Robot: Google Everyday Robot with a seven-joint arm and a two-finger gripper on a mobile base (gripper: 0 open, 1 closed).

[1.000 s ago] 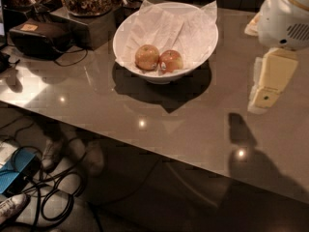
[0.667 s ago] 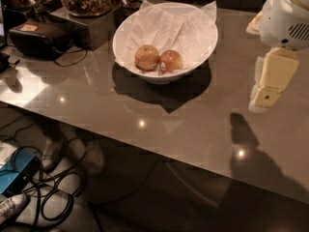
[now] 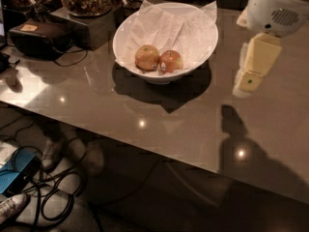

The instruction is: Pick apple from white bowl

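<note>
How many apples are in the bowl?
2, side by side in the white bowl: paler apple left, red apple right; none seems hidden. The gripper hangs right of the bowl.

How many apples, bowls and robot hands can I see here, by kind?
White bowl: 1.
Apples: 2, the redder apple and the paler apple, both in the bowl.
Gripper: 1, hanging right of the bowl, over the counter.
Total: 4.

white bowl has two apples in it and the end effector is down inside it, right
No: the white bowl holds the apple and a paler apple, but the camera view shows the end effector outside it, above the table beside the bowl.
</note>
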